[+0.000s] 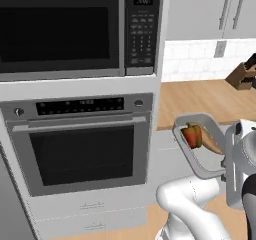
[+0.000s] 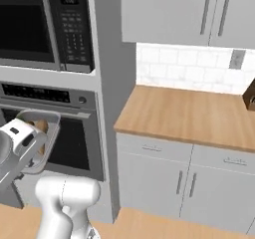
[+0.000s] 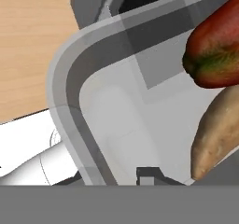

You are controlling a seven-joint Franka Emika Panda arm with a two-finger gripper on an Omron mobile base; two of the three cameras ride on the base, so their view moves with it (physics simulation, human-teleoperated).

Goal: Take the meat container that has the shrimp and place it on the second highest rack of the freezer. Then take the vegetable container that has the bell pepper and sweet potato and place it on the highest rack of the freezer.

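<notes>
Kitchen wall unit in the left base view holds a microwave [image 1: 65, 29] above a black-windowed oven [image 1: 80, 144], with a wooden counter [image 1: 200, 101] to the right. 1 grey vegetable container [image 1: 200, 151] is held off the counter, tipped toward the camera, at the end of the arm; the bell pepper [image 1: 191, 135] and sweet potato [image 1: 211, 143] lie inside it. Right base view: the container sits in front of the oven door, beyond the hand. Hand view: the gripper [image 3: 150, 176] has its jaws clamped on the container's near rim, with pepper and sweet potato touching each other at right.
</notes>
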